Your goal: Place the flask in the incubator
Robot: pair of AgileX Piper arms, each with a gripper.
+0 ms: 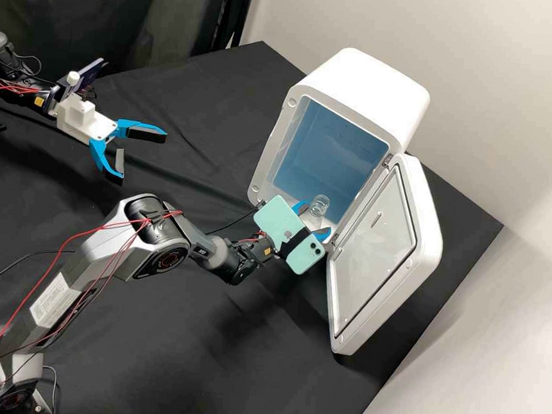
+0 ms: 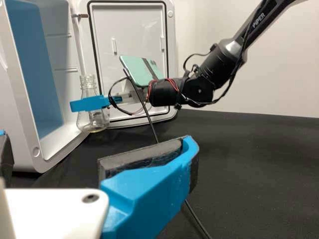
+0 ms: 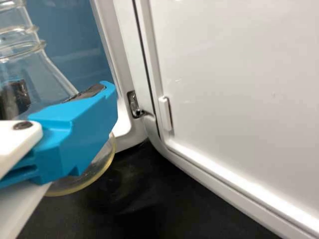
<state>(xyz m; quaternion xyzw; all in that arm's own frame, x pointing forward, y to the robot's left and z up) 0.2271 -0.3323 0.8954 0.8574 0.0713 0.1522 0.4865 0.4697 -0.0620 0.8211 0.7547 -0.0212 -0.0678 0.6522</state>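
Note:
A clear glass flask (image 1: 318, 205) stands upright at the bottom edge of the white incubator's (image 1: 363, 92) opening, near the door hinge. My right gripper (image 1: 304, 211) is shut on the flask's body; one blue finger (image 3: 75, 129) crosses the glass (image 3: 30, 59). The left wrist view shows the flask (image 2: 92, 112) just outside the blue interior (image 2: 35, 64); I cannot tell if its base rests on anything. The door (image 1: 382, 242) hangs wide open. My left gripper (image 1: 140, 156) hovers open and empty over the bench at the far left.
The open door (image 2: 132, 55) stands close beside the right arm's wrist (image 2: 194, 89), which carries a mint-green phone (image 1: 290, 234). The black bench (image 1: 198, 355) spreads in front. Its right edge runs just past the door, with a white wall behind.

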